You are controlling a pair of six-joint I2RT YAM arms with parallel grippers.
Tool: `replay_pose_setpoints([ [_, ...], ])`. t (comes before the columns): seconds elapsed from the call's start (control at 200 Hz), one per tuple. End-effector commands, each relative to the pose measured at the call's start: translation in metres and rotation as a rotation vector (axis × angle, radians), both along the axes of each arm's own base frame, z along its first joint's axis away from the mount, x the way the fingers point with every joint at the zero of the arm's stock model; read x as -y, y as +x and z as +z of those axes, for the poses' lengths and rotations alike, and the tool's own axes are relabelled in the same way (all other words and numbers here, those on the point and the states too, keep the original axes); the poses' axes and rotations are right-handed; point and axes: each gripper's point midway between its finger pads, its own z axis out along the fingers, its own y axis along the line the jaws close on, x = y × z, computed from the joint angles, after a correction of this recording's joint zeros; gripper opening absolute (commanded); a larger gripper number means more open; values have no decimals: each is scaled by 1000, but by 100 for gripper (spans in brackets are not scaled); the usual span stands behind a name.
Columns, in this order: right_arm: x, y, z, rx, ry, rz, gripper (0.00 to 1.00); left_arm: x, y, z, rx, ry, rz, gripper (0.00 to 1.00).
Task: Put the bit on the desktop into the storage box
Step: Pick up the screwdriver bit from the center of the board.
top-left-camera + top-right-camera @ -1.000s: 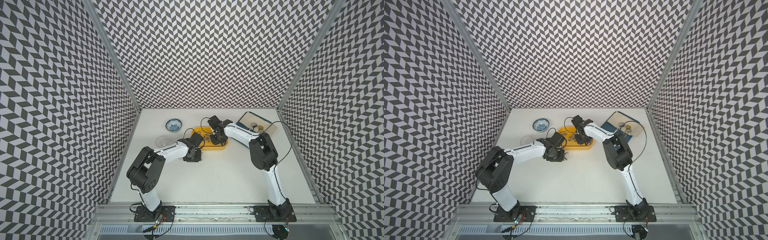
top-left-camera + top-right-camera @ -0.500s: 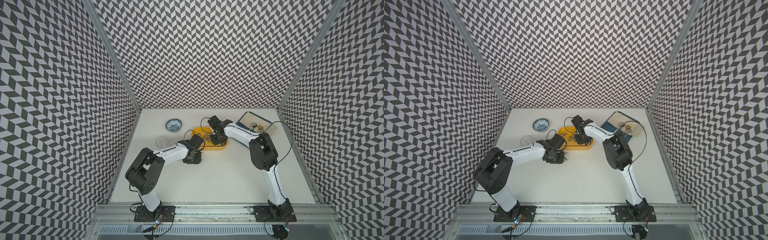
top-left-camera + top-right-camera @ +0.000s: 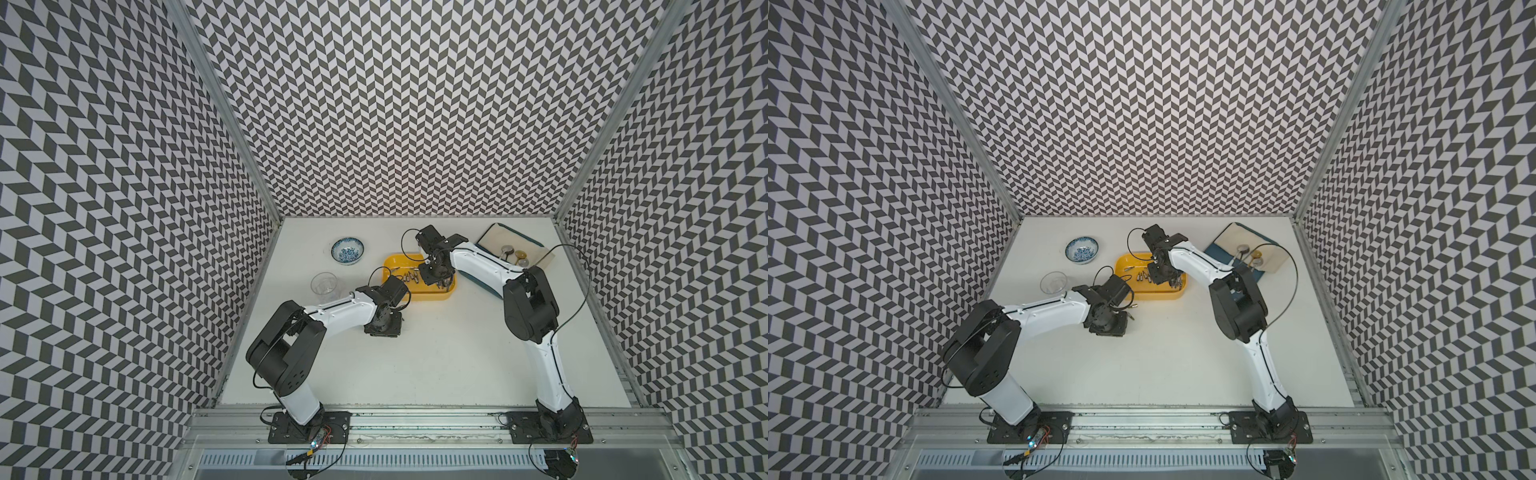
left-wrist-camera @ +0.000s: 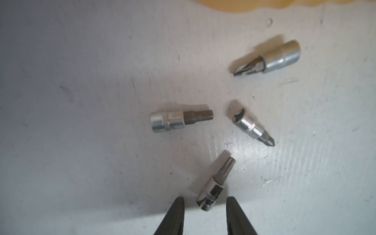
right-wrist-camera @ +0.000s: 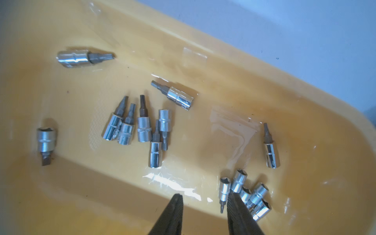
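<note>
Four bits lie loose on the off-white counter point(image 3: 436, 365), just in front of the yellow storage box point(image 3: 432, 296), whose edge shows in the left wrist view. They are a hex bit point(image 4: 181, 120), a large Phillips bit point(image 4: 270, 59), a smaller Phillips bit point(image 4: 252, 127) and a star-tipped bit point(image 4: 215, 183). All four are apart from one another.

The left arm point(image 3: 345, 311) reaches low over them. Its jaws stand open, and the black fingertips point(image 4: 179, 205) flank the socket end of the star-tipped bit with a gap on each side. That bit lies flat on the counter.

The right arm point(image 3: 482, 266) hangs over the storage box. Its jaws are open too, and nothing sits between the fingertips point(image 5: 175, 205). One tip is in front of a small heap of bits point(image 5: 248, 193). More than a dozen bits lie in the box, several side by side near its middle.

Farther back on the counter stand a blue-patterned bowl point(image 3: 348, 250) and a clear glass cup point(image 3: 327, 286). A blue-and-cream tray point(image 3: 498, 235) lies beyond the right arm.
</note>
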Motion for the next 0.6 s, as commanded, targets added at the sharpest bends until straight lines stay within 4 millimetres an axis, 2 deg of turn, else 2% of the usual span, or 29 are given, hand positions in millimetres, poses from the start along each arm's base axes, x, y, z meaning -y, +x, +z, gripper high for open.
replay_pose_setpoints([
  [0.0, 0, 5, 28, 46, 36, -14, 41, 0, -3, 0, -4, 12, -2, 36],
  [0.351, 1, 2, 33, 44, 37, -7, 41, 5, 12, 0, 19, 49, -24, 35],
  [0.596, 2, 2, 35, 49, 32, -3, 41, 7, 12, -6, 5, 53, -28, 34],
])
